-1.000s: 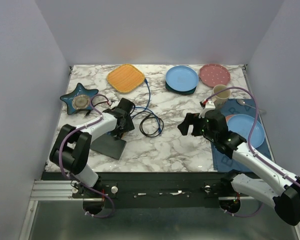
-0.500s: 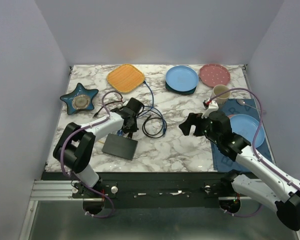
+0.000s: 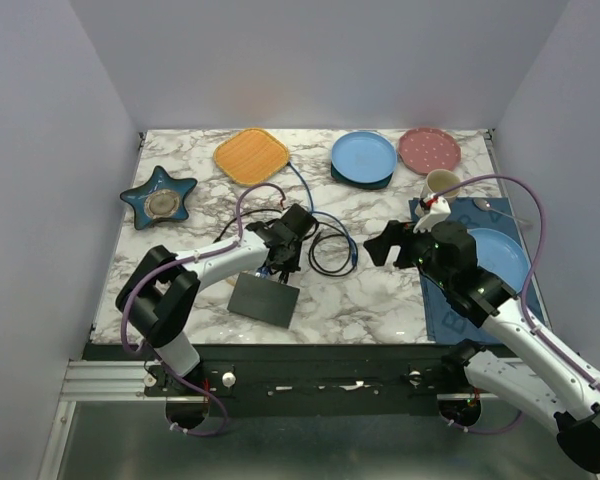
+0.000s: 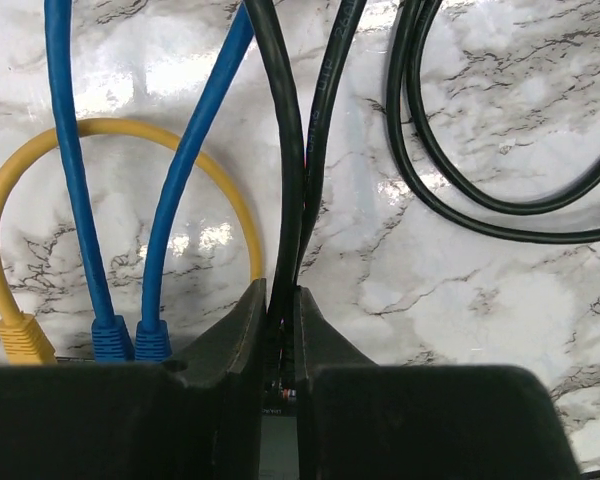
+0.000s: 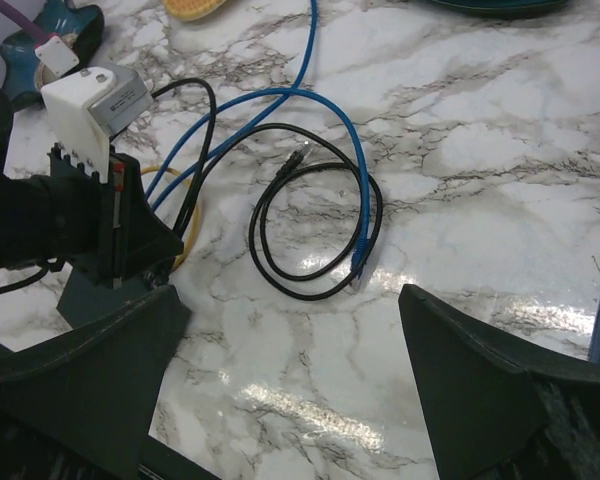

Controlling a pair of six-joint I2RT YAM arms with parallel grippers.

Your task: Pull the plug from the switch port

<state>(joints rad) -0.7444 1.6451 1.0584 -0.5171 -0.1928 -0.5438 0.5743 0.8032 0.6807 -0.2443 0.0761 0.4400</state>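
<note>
The switch [image 3: 265, 298], a flat black box, lies near the table's front edge. Yellow [image 4: 18, 340] and blue [image 4: 110, 340] plugs sit in its ports. My left gripper [image 3: 286, 256] is at the switch's far edge, shut on the black plug [image 4: 281, 345]. Two black cable strands [image 4: 290, 180] run out from between its fingers [image 4: 238, 335], and the plug itself is mostly in shadow. My right gripper [image 3: 385, 245] hovers open to the right of the cables, with nothing between its fingers [image 5: 110, 370].
A loose black cable loop [image 3: 330, 255] and a blue cable [image 3: 298, 190] lie beside the switch. An orange plate [image 3: 251, 156], blue plates [image 3: 363, 157], a pink plate [image 3: 428, 149] and a star dish [image 3: 159, 196] stand at the back. A cup [image 3: 442, 184] and blue mat [image 3: 450, 300] are on the right.
My left gripper has closed on the black plug and moved right, and the switch has slid and turned with it. My right gripper has drifted slightly right, still open.
</note>
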